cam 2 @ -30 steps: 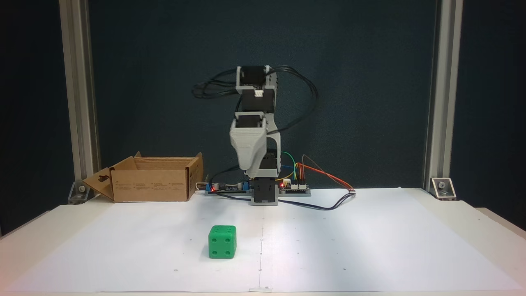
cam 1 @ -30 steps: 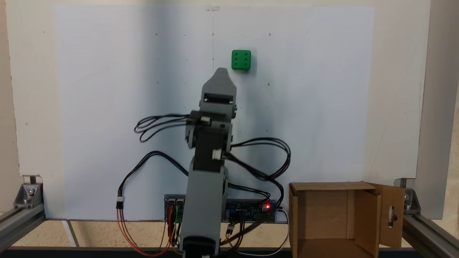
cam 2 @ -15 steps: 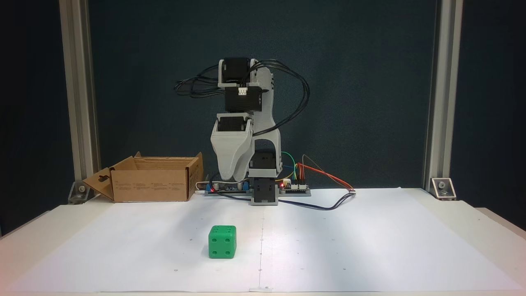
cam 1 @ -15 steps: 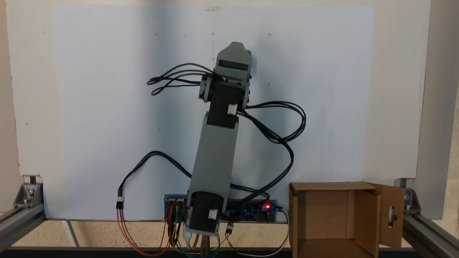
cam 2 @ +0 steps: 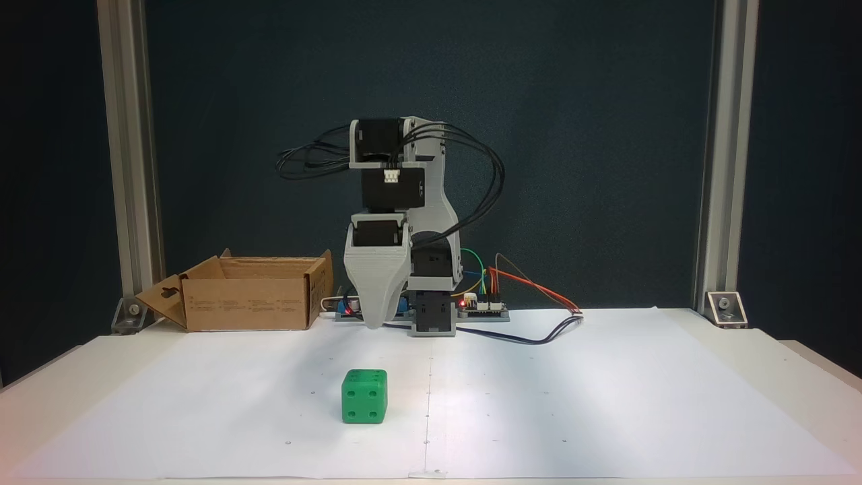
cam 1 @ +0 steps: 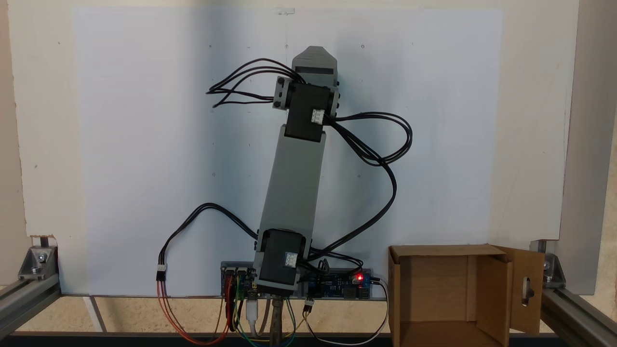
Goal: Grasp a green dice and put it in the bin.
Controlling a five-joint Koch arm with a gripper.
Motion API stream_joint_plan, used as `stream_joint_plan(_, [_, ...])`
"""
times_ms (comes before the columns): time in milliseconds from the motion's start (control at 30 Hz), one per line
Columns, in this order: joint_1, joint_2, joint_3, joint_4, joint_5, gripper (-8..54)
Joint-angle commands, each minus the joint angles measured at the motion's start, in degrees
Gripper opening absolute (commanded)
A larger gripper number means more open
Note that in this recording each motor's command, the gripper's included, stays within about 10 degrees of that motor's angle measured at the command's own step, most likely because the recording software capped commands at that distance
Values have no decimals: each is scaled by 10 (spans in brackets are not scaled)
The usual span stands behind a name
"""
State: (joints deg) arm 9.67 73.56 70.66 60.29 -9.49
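pincer above the surface, holding nothing.
bin stands well left of the pincer, flaps open. the pincer points down, tip above the white paper; only one jaw tip shows, so its opening cannot be told. green dice rests on the paper below and in front of the pincer, apart from it.

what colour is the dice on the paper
Bright green with sunken darker pips; the dice shows best in the fixed view facing the arm.
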Motion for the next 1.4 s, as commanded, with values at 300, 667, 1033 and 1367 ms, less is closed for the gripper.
stream_joint_plan(300, [4,-29,-47,-30,-31,437])
stream_joint_plan(667, [9,-72,-47,-60,-31,437])
stream_joint_plan(1033, [36,-83,-47,-62,-33,437])
stream_joint_plan(1367, [36,-92,-39,-62,-33,436])
